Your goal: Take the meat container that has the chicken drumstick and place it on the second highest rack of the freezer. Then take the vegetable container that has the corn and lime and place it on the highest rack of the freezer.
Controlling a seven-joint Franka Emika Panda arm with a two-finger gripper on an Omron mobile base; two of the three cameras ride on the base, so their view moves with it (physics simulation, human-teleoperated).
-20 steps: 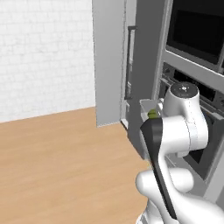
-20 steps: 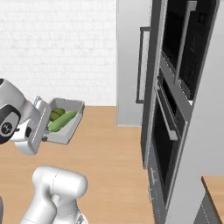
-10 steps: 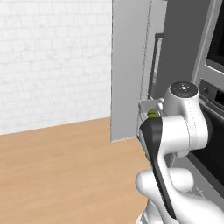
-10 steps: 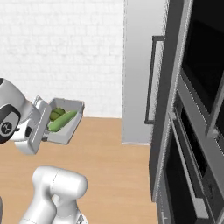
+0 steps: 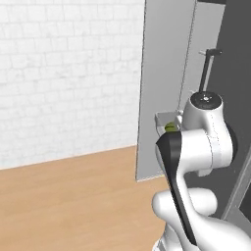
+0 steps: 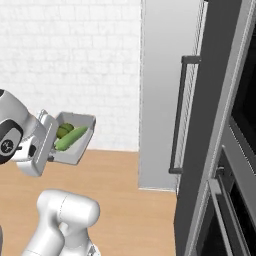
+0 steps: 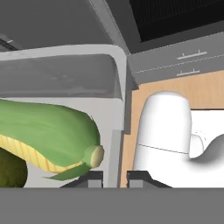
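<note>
My gripper (image 6: 50, 148) is shut on the rim of the grey vegetable container (image 6: 80, 148), held up in front of the arm. The corn (image 6: 71, 138) and the lime (image 6: 62, 131) lie inside. In the hand view the corn (image 7: 48, 135) fills the tray's left, the lime (image 7: 9, 171) sits at the bottom left, and my fingertips (image 7: 114, 177) clamp the tray wall (image 7: 118, 131). The left base view shows the tray's edge (image 5: 163, 119) and the lime (image 5: 170, 127) behind the arm. The freezer (image 6: 159, 100) stands ahead with its black handle (image 6: 177, 115). Its racks, the meat container and the chicken drumstick are out of view.
A white brick wall (image 6: 70, 50) runs behind, above wooden floor (image 6: 115, 200). Dark oven fronts (image 6: 235, 150) stand at the right of the right base view. The freezer's grey side (image 5: 164, 88) and handle (image 5: 206, 68) rise just past the arm. Grey drawers (image 7: 188, 61) appear in the hand view.
The whole picture has shifted in both base views, so the base has moved; the freezer now looks larger and closer. The arm and the held container keep the same pose.
</note>
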